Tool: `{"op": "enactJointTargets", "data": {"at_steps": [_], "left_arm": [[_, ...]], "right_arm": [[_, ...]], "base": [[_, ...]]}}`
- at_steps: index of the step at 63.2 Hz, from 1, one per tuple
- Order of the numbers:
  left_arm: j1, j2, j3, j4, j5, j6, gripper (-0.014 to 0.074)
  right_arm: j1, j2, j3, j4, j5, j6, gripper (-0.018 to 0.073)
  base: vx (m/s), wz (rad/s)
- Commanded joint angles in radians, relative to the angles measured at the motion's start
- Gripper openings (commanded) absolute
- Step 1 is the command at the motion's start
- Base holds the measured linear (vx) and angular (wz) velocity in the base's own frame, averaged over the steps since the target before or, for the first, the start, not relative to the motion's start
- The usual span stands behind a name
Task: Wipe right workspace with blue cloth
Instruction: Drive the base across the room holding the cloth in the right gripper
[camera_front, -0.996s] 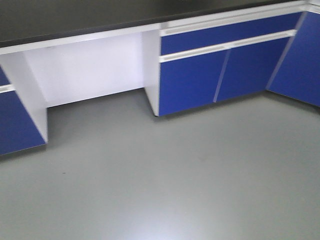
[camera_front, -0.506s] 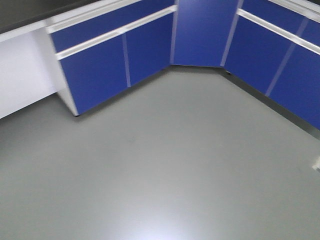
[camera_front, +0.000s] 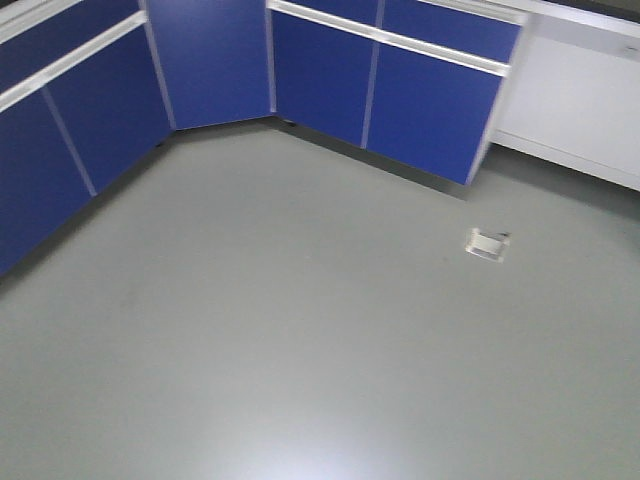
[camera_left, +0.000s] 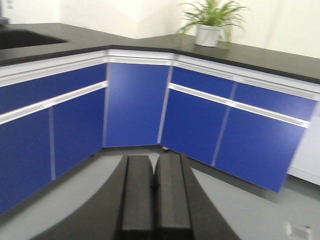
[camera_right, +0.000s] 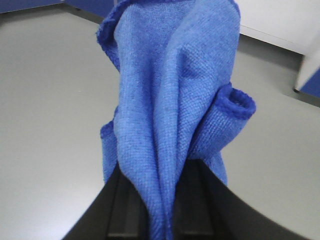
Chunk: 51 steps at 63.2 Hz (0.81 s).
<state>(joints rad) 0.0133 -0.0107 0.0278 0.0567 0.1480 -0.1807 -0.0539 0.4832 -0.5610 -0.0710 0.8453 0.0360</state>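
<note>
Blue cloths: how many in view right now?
1. The blue cloth is bunched in the right gripper, over grey floor, in the right wrist view. None in the other views; countertops mostly out of frame, so more may be hidden.

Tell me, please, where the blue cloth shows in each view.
Exterior front-facing: not in it.
Left wrist: not in it.
Right wrist: the blue cloth fills the centre, held in the right jaws.
Shared landmark: the blue cabinet fronts above the grey floor.
</note>
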Motion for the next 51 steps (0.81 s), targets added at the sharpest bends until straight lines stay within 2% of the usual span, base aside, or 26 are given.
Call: {"op": "enactJointTargets", "data": {"at_steps": [1, 51], "left_arm": [[-0.001, -0.016, 0.031, -0.006, -0.082, -0.008, -0.0006], [-0.005, -0.016, 0.031, -0.006, -0.082, -0.008, -0.0006]], "right_arm": [[0.002, 0.004, -0.028, -0.007, -0.068, -0.006, -0.0001], [0.002, 0.004, -0.028, -0.007, -0.067, -0.006, -0.0001]], "base": [[-0.08, -0.56], [-0.02, -0.44]]}}
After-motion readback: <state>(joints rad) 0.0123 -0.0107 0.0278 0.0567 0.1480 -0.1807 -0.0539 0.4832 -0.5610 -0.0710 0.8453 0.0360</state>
